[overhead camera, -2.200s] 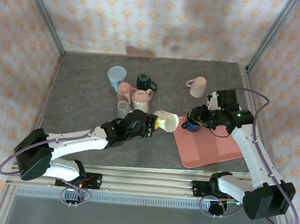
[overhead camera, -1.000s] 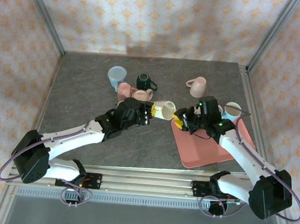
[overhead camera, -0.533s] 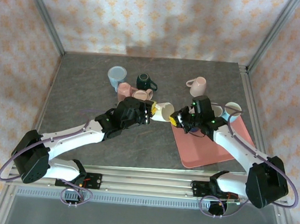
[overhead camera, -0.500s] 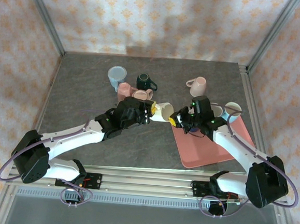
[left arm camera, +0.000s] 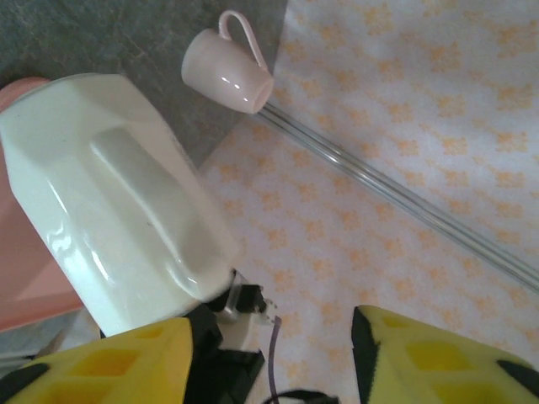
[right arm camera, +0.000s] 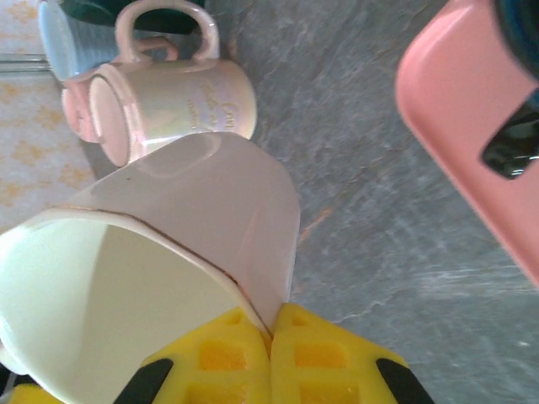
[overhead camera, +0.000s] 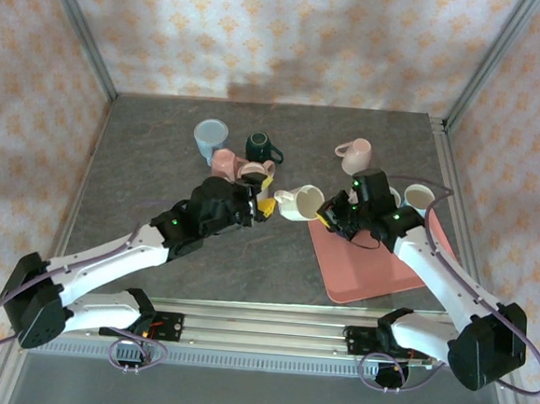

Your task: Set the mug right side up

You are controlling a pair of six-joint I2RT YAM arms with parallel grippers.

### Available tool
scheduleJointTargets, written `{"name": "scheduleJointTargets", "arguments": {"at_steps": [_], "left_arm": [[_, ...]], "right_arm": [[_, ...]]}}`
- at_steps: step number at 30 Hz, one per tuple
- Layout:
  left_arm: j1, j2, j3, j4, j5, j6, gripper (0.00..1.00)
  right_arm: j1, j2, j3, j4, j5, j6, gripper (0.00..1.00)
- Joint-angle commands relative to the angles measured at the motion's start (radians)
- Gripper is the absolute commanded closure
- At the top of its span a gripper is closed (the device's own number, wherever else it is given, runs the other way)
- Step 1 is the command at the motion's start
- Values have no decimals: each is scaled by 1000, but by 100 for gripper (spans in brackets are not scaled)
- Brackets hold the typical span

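Observation:
The cream mug (overhead camera: 303, 204) hangs above the grey table between the two arms, just left of the pink tray (overhead camera: 377, 262). My right gripper (overhead camera: 329, 212) is shut on its rim, one finger inside and one outside the wall (right arm camera: 269, 337). In the right wrist view the mug (right arm camera: 194, 227) lies tilted, with its pale inside turned towards the camera. My left gripper (overhead camera: 265, 198) stands open just left of the mug. In the left wrist view the mug (left arm camera: 118, 194) sits above the left finger (left arm camera: 101, 362), and nothing is between the two fingers (left arm camera: 274, 362).
A cluster of mugs stands behind the left gripper: light blue (overhead camera: 209, 139), dark green (overhead camera: 262, 148), pink (overhead camera: 224, 165). A pink mug (overhead camera: 355, 155) sits at the back right. Another mug (overhead camera: 418, 197) stands on the tray. A pearly mug (right arm camera: 168, 105) stands upside down.
My left gripper has opened, let go of the mug and drawn back a little. My right gripper has shut on the mug's rim and holds it alone.

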Motion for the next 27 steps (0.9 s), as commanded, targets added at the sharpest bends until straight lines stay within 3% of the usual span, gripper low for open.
{"name": "scheduleJointTargets", "arguments": {"at_steps": [1,5,10,14,18,27], "left_arm": [[25,-60,-33,-92,71,17,42],[94,-141,-13,-277,159,197,33],[214,-130,104,-504,299,542,32],[225,-38,278,-678,332,838,32],[224,37,386,-730,351,989,32],[218,127,475,-774,361,1182,32]], "right_arm": [[2,-54,69,-73,24,-119,100],[2,-65,164,-287,74,-205,100],[0,-107,256,-528,179,-245,100],[-3,-110,320,-724,329,-220,100],[-36,-93,359,-865,453,-220,100],[-369,-95,288,-831,442,-394,100]]}}
